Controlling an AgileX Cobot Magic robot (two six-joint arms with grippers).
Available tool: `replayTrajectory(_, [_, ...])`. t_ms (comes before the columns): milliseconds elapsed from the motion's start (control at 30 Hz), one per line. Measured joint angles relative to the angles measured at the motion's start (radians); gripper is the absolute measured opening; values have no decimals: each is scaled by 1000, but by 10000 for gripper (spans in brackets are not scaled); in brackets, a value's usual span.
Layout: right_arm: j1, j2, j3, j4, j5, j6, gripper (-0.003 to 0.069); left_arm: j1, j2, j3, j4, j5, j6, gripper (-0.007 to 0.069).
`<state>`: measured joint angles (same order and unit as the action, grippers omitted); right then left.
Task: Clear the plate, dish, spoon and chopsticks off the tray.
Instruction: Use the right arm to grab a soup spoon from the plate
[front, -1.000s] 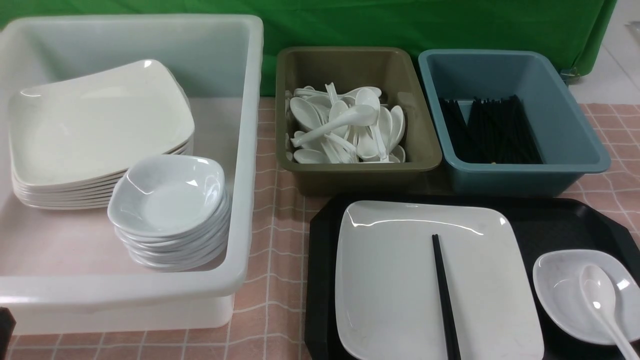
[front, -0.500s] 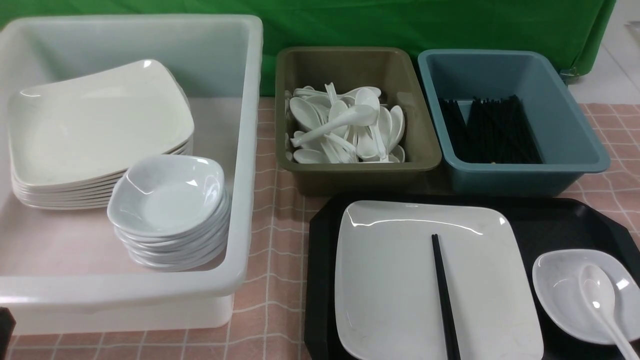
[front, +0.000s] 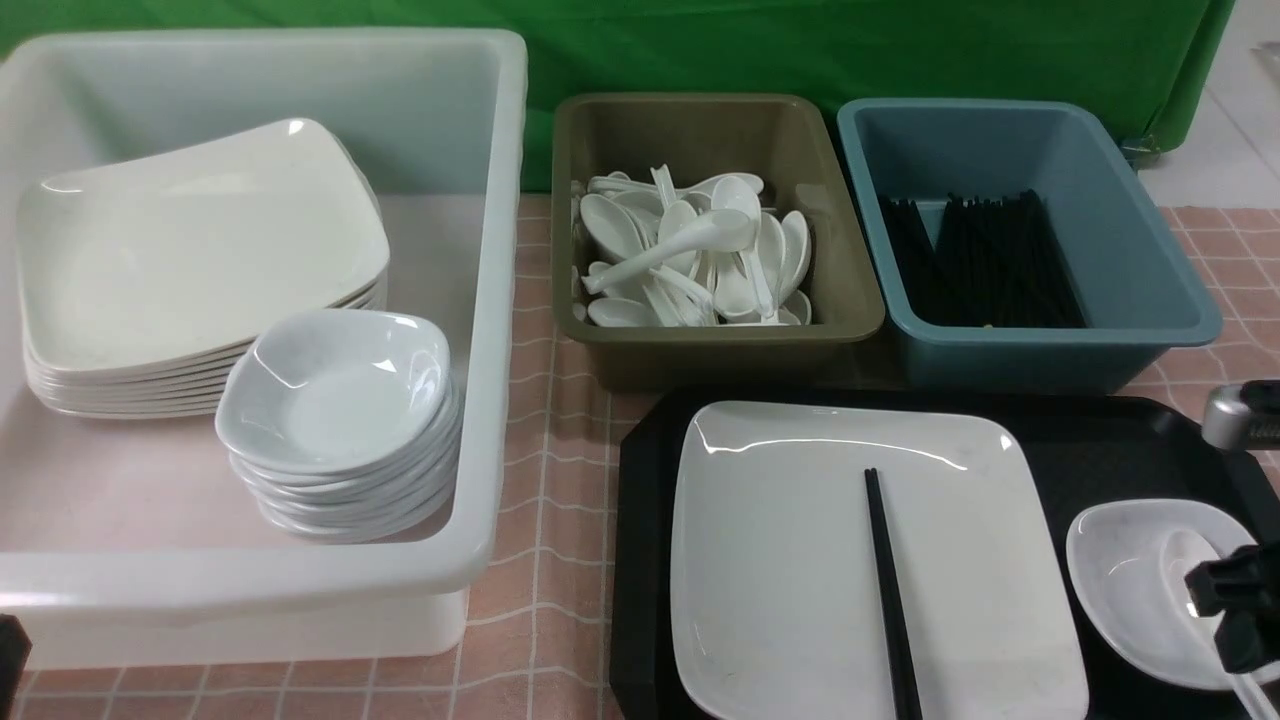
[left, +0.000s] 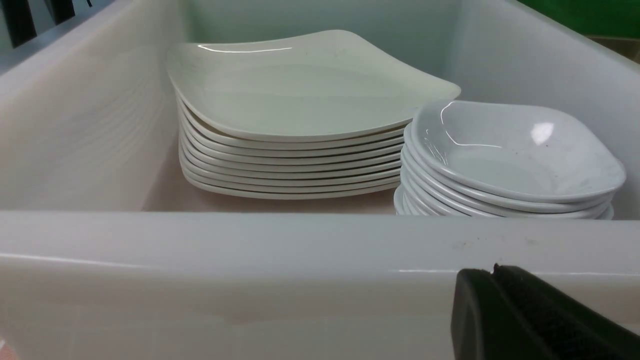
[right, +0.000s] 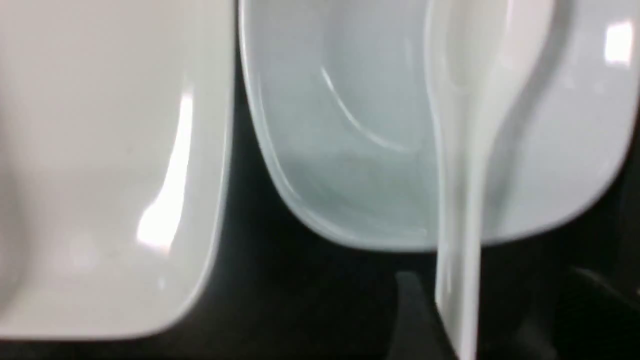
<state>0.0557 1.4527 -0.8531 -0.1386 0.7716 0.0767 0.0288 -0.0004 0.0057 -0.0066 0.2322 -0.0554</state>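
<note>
On the black tray lies the large white plate, with black chopsticks lying across it. The small bluish-white dish sits to the plate's right, and the white spoon rests in it. My right gripper hangs over the dish at the frame's right edge and covers part of the spoon. In the right wrist view its jaws stand open on either side of the spoon's handle, above the dish and beside the plate. My left gripper is shut and empty outside the white tub's wall.
A white tub on the left holds a stack of plates and a stack of dishes. An olive tub of spoons and a blue tub of chopsticks stand behind the tray. A pink checked cloth covers the table.
My right gripper has come into the front view from the right edge and now hangs over the dish and spoon. Nothing on the tray has moved.
</note>
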Motion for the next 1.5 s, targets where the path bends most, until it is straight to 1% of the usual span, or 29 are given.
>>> replayTrajectory(200, [0,140,-24,-3,-81,-37,444,0,0,0,0,0,0,4])
replayTrajectory(300, [0,189,-27,-10,-91,-40,444,0,0,0,0,0,0,4])
replayTrajectory(667, [0,232,-27,-15,-145,-40,445,0,0,0,0,0,0,4])
replayTrajectory(767, [0,232,-27,-15,-161,-40,397,0,0,0,0,0,0,4])
replayTrajectory(800, [0,232,-27,-16,-163,-40,344,0,0,0,0,0,0,4])
replayTrajectory(867, [0,232,-27,-16,-164,-43,301,0,0,0,0,0,0,4])
replayTrajectory(1033, [0,228,-33,-16,-155,-44,304,0,0,0,0,-1,0,4])
replayTrajectory(1133, [0,211,-51,-16,-130,-44,304,0,0,0,0,-1,0,4])
replayTrajectory(1233, [0,141,-107,-15,-75,-46,304,0,0,0,0,-1,0,4])
replayTrajectory(1400, [0,54,-190,42,-28,-55,304,0,0,0,0,-2,0,4])
replayTrajectory(1467, [7,22,-258,132,-22,-89,304,0,0,0,0,-2,0,4])
replayTrajectory(1500, [9,20,-264,139,-22,-99,304,0,0,0,0,-2,0,4])
